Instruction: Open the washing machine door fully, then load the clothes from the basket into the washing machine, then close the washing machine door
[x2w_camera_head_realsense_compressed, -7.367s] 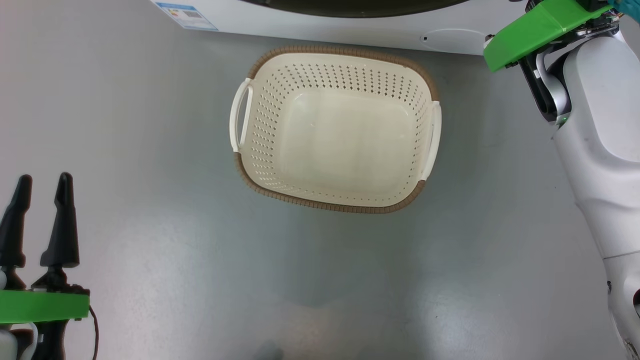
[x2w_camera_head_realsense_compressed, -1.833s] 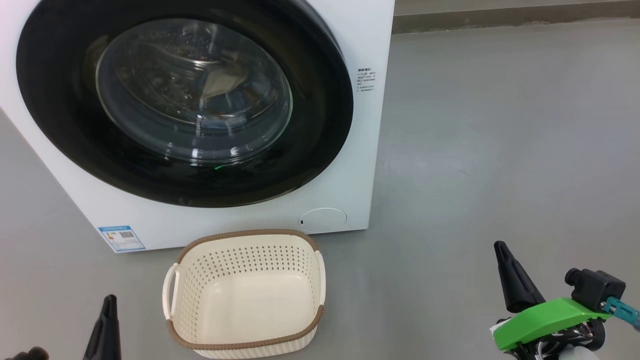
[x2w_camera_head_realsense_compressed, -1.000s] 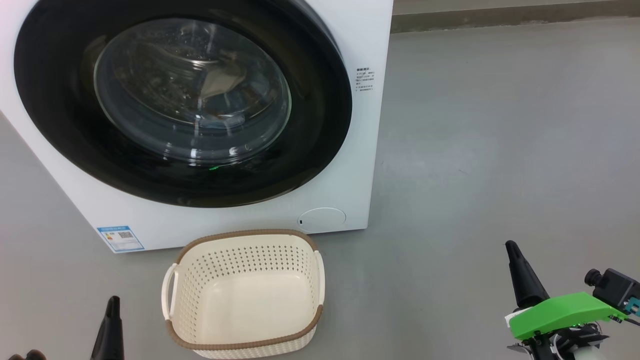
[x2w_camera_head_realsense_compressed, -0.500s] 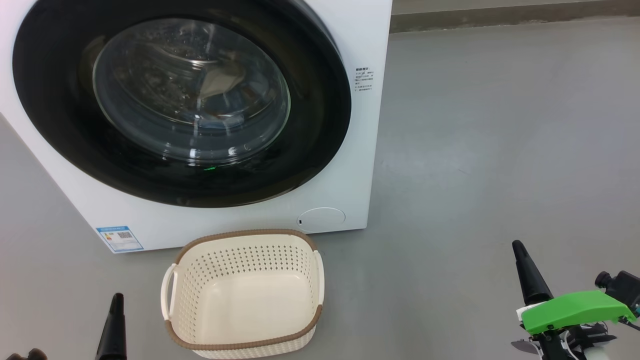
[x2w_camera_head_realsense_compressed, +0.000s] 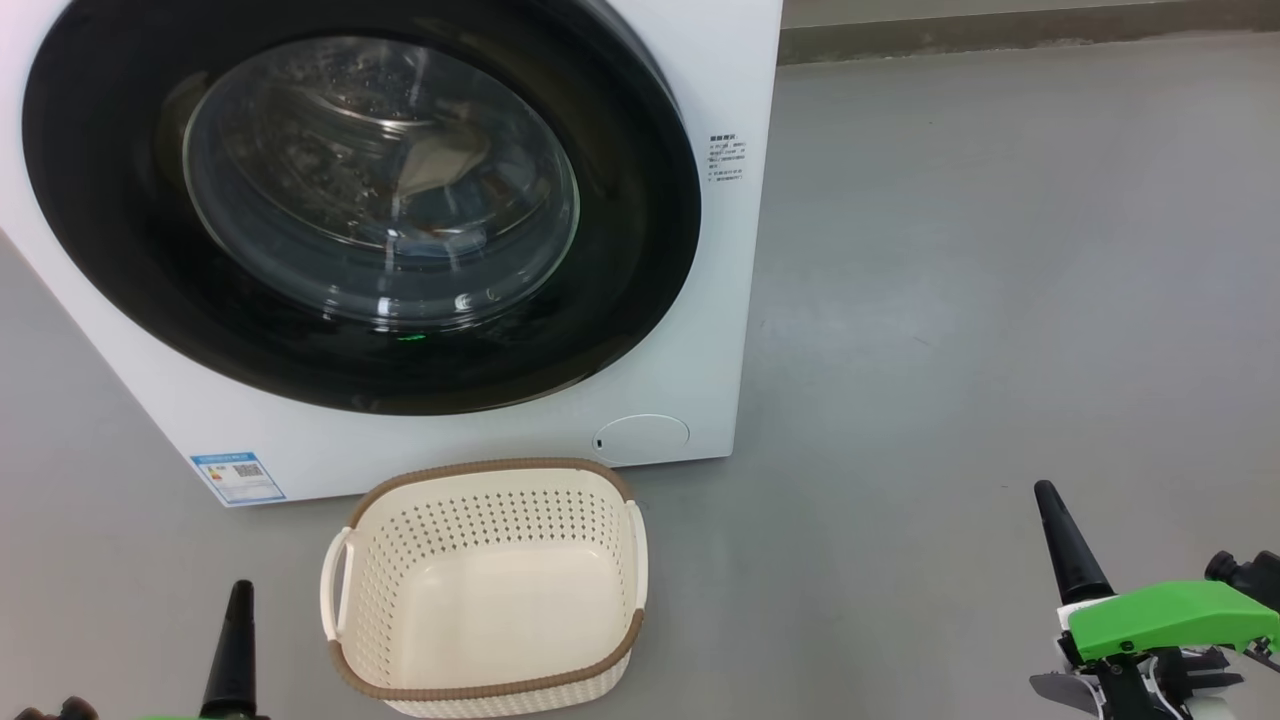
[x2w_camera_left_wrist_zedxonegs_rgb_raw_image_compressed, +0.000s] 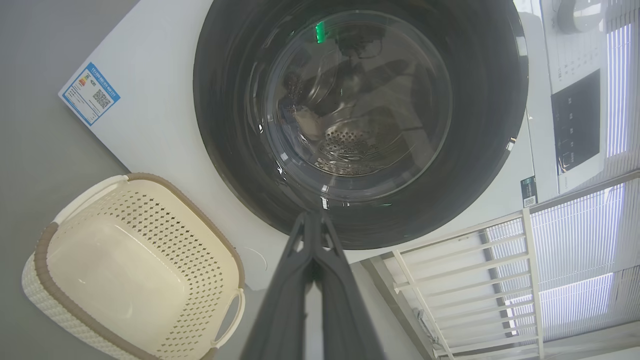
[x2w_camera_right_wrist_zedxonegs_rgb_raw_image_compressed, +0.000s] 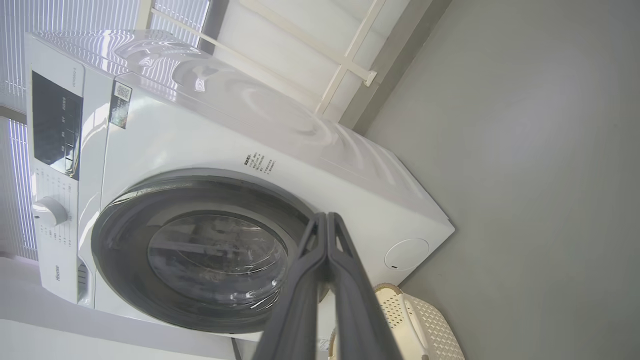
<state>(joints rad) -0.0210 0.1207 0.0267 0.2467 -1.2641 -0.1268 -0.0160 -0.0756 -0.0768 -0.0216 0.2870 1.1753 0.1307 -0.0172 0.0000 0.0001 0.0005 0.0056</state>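
Observation:
The washing machine (x2w_camera_head_realsense_compressed: 720, 80) stands at the upper left, and its round black door (x2w_camera_head_realsense_compressed: 640, 200) sits shut, flush against the front. Behind the glass I see dim shapes, and I cannot tell whether they are the clothes. On the floor before it sits the cream basket (x2w_camera_head_realsense_compressed: 480, 468) with nothing in it. My left gripper (x2w_camera_head_realsense_compressed: 240, 592) is shut at the bottom left, just left of the basket. Far right of the basket, my right gripper (x2w_camera_head_realsense_compressed: 1046, 492) is shut and holds nothing. The left wrist view shows the left gripper (x2w_camera_left_wrist_zedxonegs_rgb_raw_image_compressed: 312, 220), the door (x2w_camera_left_wrist_zedxonegs_rgb_raw_image_compressed: 240, 150) and the basket (x2w_camera_left_wrist_zedxonegs_rgb_raw_image_compressed: 150, 210). The right wrist view shows the right gripper (x2w_camera_right_wrist_zedxonegs_rgb_raw_image_compressed: 326, 220), the door (x2w_camera_right_wrist_zedxonegs_rgb_raw_image_compressed: 120, 235) and the basket (x2w_camera_right_wrist_zedxonegs_rgb_raw_image_compressed: 425, 325).
Grey floor (x2w_camera_head_realsense_compressed: 1000, 300) stretches to the right of the machine up to a wall base (x2w_camera_head_realsense_compressed: 1000, 35). A blue label (x2w_camera_head_realsense_compressed: 237, 477) marks the machine's lower left corner. A white railing (x2w_camera_left_wrist_zedxonegs_rgb_raw_image_compressed: 475, 280) and window blinds (x2w_camera_left_wrist_zedxonegs_rgb_raw_image_compressed: 575, 235) stand beside the machine.
The right gripper has slid right in the head view, and the left fingertip has edged up. Long before, the head camera looked straight down into the basket.

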